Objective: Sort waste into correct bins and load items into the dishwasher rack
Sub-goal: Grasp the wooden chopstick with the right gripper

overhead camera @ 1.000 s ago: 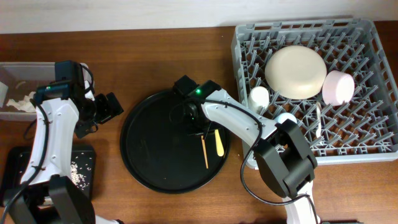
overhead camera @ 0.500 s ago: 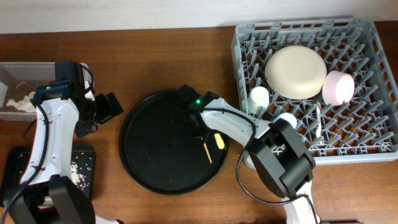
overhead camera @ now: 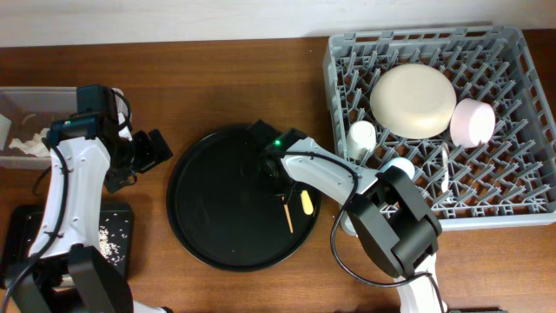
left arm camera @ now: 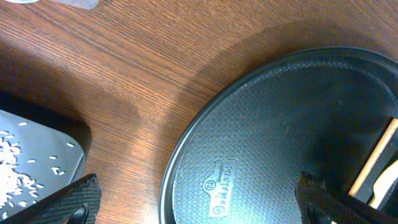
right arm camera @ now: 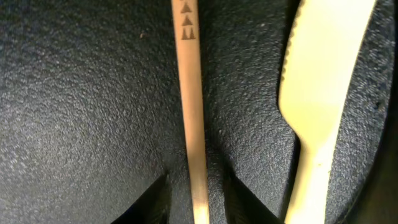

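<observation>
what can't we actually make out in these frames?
- Right wrist: yellow knife ends cut off by the frame.
- Overhead: clear tub cut off by left edge.
- Overhead: right claw hidden under its arm.

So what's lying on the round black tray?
A thin wooden stick and a yellow knife lie side by side on the round black tray. The right gripper straddles the stick, and its arm covers part of the tray.
</observation>
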Controlling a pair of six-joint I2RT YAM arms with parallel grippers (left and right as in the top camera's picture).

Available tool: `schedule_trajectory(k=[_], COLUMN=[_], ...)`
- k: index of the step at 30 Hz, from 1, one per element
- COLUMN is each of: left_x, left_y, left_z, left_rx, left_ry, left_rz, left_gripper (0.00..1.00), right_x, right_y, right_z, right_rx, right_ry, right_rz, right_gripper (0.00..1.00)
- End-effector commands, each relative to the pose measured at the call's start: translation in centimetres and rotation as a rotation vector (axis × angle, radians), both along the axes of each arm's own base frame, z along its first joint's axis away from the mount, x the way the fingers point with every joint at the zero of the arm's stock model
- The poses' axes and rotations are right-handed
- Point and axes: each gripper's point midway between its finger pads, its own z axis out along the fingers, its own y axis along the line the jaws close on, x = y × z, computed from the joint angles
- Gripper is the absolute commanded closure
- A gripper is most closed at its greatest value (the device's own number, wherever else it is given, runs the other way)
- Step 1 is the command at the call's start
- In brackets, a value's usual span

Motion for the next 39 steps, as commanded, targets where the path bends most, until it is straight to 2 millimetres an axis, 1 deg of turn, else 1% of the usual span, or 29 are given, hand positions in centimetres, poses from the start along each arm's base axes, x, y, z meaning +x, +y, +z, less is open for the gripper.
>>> schedule_trajectory(k=[1, 3, 4, 7, 8, 11, 13, 15, 17, 23, 27, 30, 31, 35, 39], left_x=[0.2, 0.2, 0.2, 0.2, 0.2, 0.2, 0.2, 0.2, 0.2, 0.2, 0.2, 0.2, 0.2, 0.2, 0.2], left_y=[-0.1, -0.1, -0.1, -0.1, -0.1, -0.1, -0.1, -0.1, -0.1, -0.1, -0.1, -0.1, -0.1, -0.1, -0.1], left_z=[0.5, 0.5, 0.5, 0.5, 0.5, 0.5, 0.5, 0.5, 0.5, 0.5, 0.5, 0.5, 0.5, 0.5, 0.5], left_rx=[-0.004, -0.005, -0.005, -0.005, -0.004, -0.005, -0.005, -0.005, -0.005, -0.005, -0.005, -0.005, -0.005, -0.005, -0.005], left_ry=[-0.015, -0.015, -0.015, -0.015, -0.015, -0.015, -0.015, -0.015, -0.015, -0.015, -0.015, -0.015, -0.015, -0.015, -0.015], left_rz=[0.002, 0.002, 0.001, 0.002, 0.002, 0.001, 0.001, 0.001, 0.001, 0.002, 0.001, 0.001, 0.001, 0.001, 0.001], left_gripper=[0.01, 0.01, 0.01, 0.0, 0.0, 0.01, 0.01, 0.01, 0.01, 0.01, 0.01, 0.01, 0.01, 0.01, 0.01], right_x=[-2.1, -1.7, -0.8, 0.5, 1.0, 1.2, 1.7, 2.1, 2.6, 2.6, 1.9, 1.6, 1.5, 1.6, 1.5], right_y=[-0.5, -0.6, -0.8, -0.1, 0.3, 0.3, 0.3, -0.3, -0.5, -0.3, 0.8, -0.2, -0.2, -0.2, -0.2], right_z=[-1.4, -1.3, -0.9, 0.7, 1.6, 1.8, 1.8, 1.7, 1.6, 1.6, 1.3, 0.1, -0.1, -0.2, -0.3], right_rx=[-0.012, -0.021, -0.045, -0.033, -0.023, -0.029, -0.036, -0.069, -0.084, -0.077, -0.074, -0.109, -0.109, -0.106, -0.104], right_ry=[0.082, 0.062, 0.025, -0.016, -0.029, -0.038, -0.063, -0.088, -0.109, -0.11, -0.121, -0.125, -0.125, -0.128, -0.125], right_rz=[-0.006, -0.006, -0.006, -0.001, -0.001, 0.006, 0.023, 0.02, 0.018, 0.019, 0.049, 0.049, 0.049, 0.047, 0.045], right_gripper=[0.68, 0.68, 0.68, 0.68, 0.67, 0.67, 0.67, 0.67, 0.67, 0.68, 0.69, 0.69, 0.69, 0.69, 0.76])
